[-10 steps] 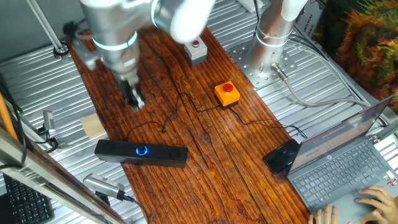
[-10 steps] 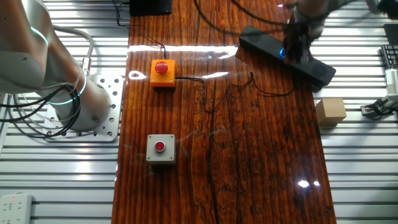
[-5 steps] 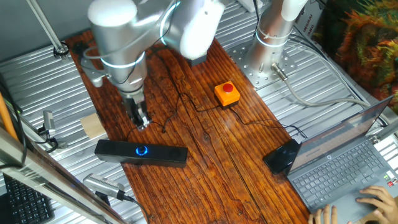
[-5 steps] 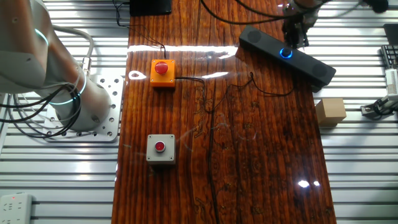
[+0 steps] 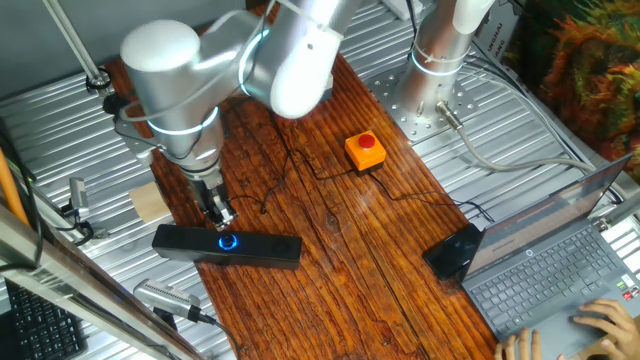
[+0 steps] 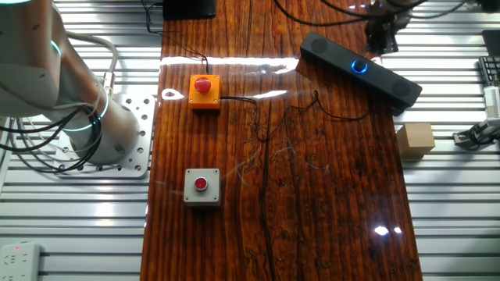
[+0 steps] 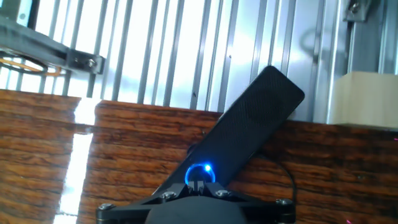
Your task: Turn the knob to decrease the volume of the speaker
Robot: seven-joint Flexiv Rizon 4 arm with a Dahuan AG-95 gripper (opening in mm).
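Observation:
The speaker [image 5: 255, 249] is a long slim black bar lying near the front left edge of the wooden table [image 5: 330, 260]. The knob [image 5: 229, 241] glows blue on its top. My gripper [image 5: 221, 214] hangs just behind the knob, a little above it, with its fingers closed together and nothing between them. In the other fixed view the gripper [image 6: 380, 40] stands beyond the speaker [image 6: 391, 82], close to the knob [image 6: 359, 66]. In the hand view the fingertips [image 7: 200, 185] sit right at the lower edge of the knob [image 7: 200, 172] on the speaker [image 7: 252, 124].
A thin black cable [image 5: 300, 165] runs over the table. An orange box with a red button [image 5: 365, 150] stands mid-table. A grey button box [image 6: 201, 187] is further off. A wooden block [image 5: 149, 203] lies left of the speaker. A black mouse-like device [image 5: 455, 252] and a laptop [image 5: 550, 270] are at the right.
My gripper has moved forward and down along the table toward the speaker, ending just behind the glowing knob. The speaker has not moved.

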